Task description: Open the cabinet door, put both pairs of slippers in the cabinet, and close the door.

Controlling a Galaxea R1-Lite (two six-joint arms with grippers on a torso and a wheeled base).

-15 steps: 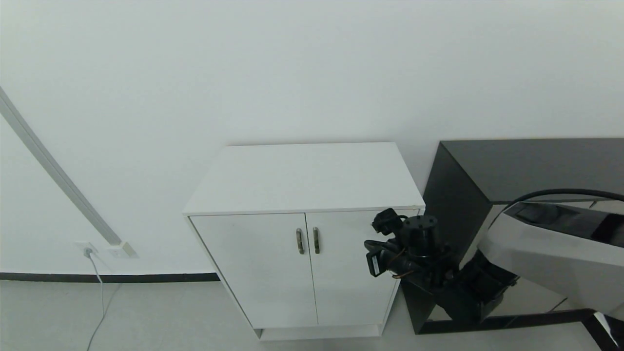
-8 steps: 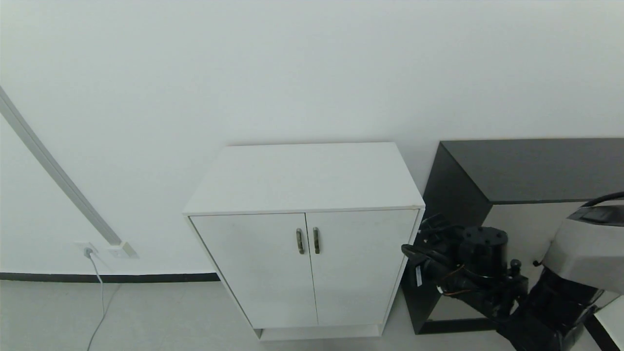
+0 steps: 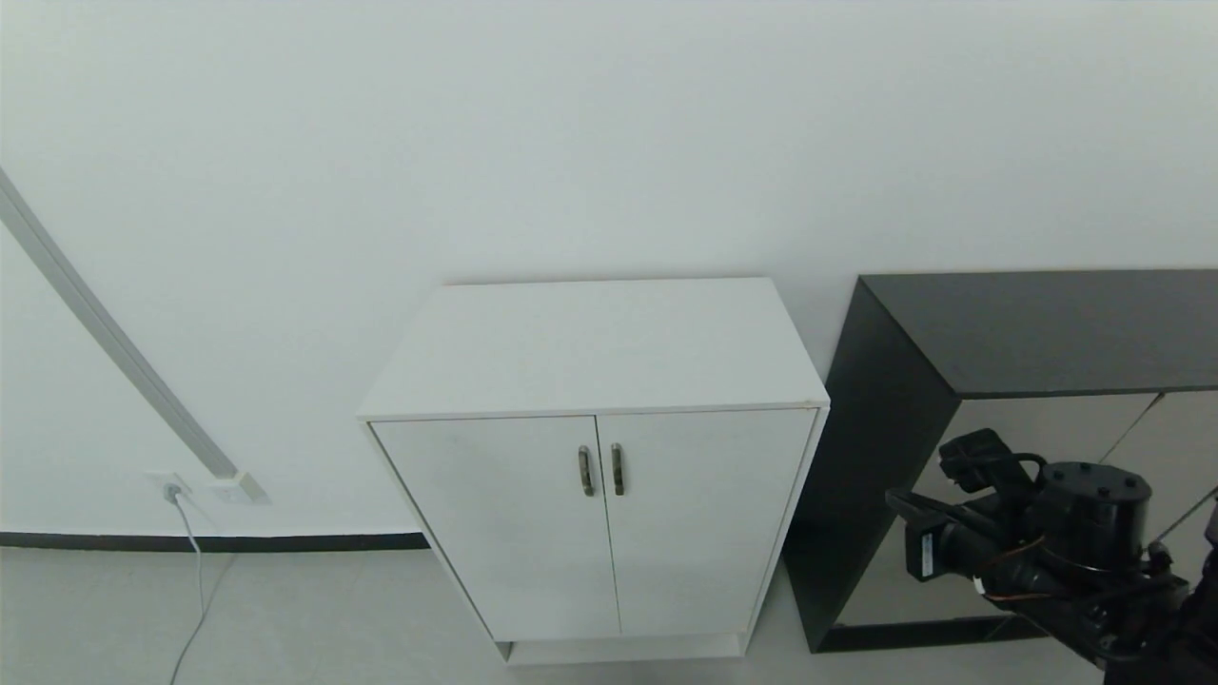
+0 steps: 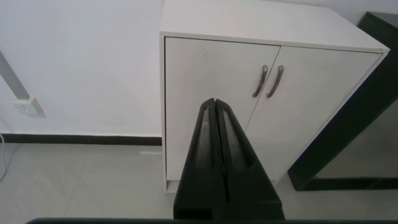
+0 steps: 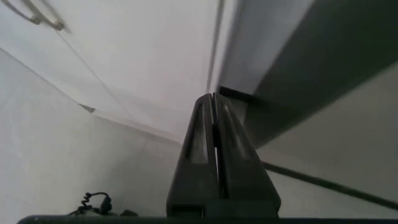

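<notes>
Currently we have the left end effector [image 4: 215, 102] with its fingers pressed together, gripping nothing. The cabinet [image 4: 205, 68] stands ahead of it against the wall, both doors shut, the two handles [image 4: 268, 81] side by side at the door seam. Our right end effector [image 5: 214, 99] is likewise closed and empty, low in front of the black unit [image 3: 999, 323], with the cabinet's bottom corner just ahead and the cabinet body off to its left.
</notes>
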